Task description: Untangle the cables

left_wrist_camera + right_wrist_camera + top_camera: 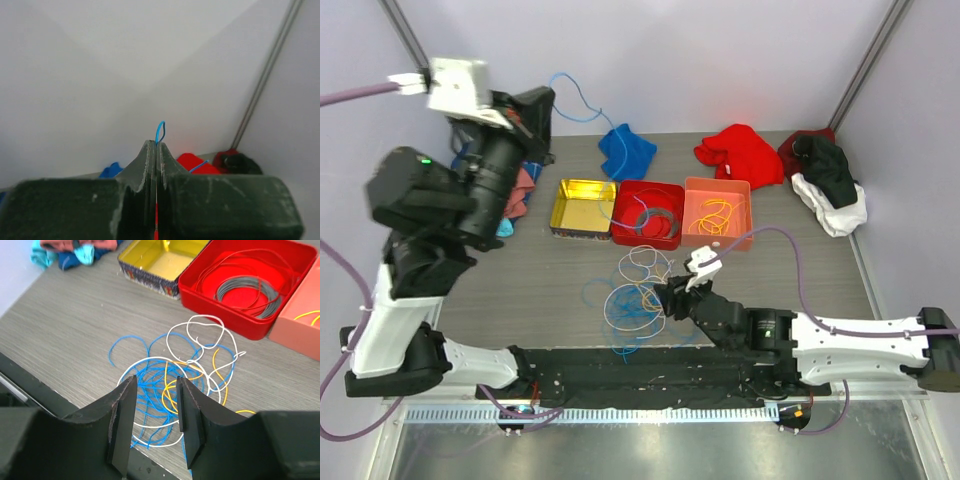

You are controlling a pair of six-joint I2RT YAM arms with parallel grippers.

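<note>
left arm: raised closest to the overhead camera; its left gripper (156,150) is clamped tight on a thin blue cable (161,123), a small loop of which pokes out past the tips. we cannot tell whether that cable's far end runs back to the heap.
right arm: stretched low over the grey wood-grain table (520,290); the right gripper (155,384) has its jaws parted with nothing between them and hovers just above the tangle.
cloths: a red crumpled cloth (740,150) and a blue crumpled cloth (625,150) lie behind the trays, away from the work.
trays: three stand side by side behind the heap. the salmon plastic tray (745,215) holds a loose yellow cable (715,215), which we judge sorted. the red plastic tray (220,322) holds a flat grey ring (247,290) and a thin pale loop. in the yellow metal tin (560,215) we see no cable.
tangled heap of cables (632,302): lies on the table between the trays and the arm bases, right under the right gripper.
strands: many blue turns (122,340), a white looping cable (202,320) and a yellow-orange cable (220,390) cross over and through one another.
progress: we judge it partly done. some cables are put away and one is in hand, but the main knot is left to pull apart strand by strand.
</note>
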